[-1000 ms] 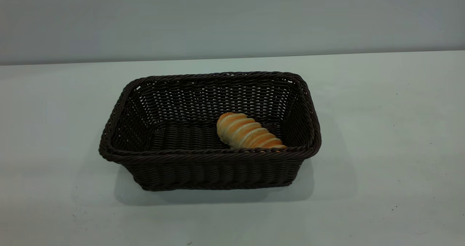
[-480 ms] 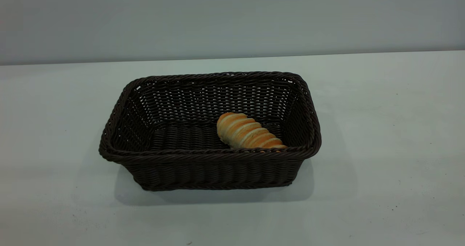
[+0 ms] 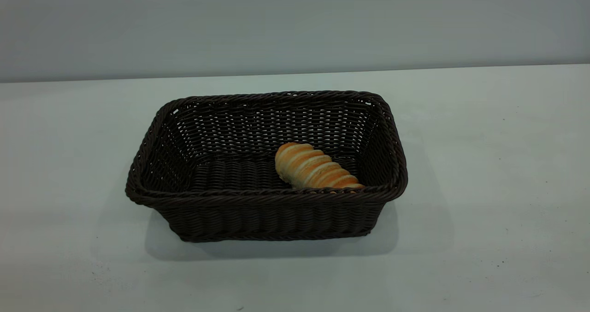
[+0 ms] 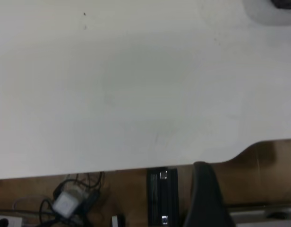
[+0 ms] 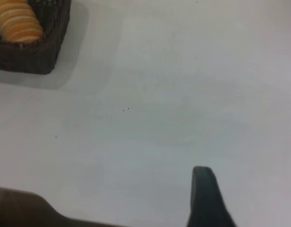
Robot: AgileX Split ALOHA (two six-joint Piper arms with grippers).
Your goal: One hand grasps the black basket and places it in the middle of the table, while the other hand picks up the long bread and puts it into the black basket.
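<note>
Neither arm shows in the exterior view. In the left wrist view, 1 dark finger of the left hand juts out over the edge of the bench, with nothing against it and nothing held; how far that hand is open cannot be told from this single finger. Below the bench edge lie a brown floor, a tangle of cables with a small grey box, and a black slotted unit.

On the smooth, matt white bench in the exterior view stands the black basket, roughly midway across. It is rectangular, woven of dark brown-black wicker, with a thick braided rim, sloping openwork walls that let light through, and a close-woven floor. It casts a soft shadow toward the viewer.

Inside the basket, in its right half, lies the long bread: oblong, golden-orange with cream bands winding crosswise in ridges. It lies diagonally, its nearer end touching or just beside the front wall and partly hidden by the rim.

In the right wrist view, 1 dark finger of the right hand hangs above bare bench, well apart from the basket corner, touching and holding nothing; its opening cannot be told either. A few tiny dark specks dot the surface there.
</note>
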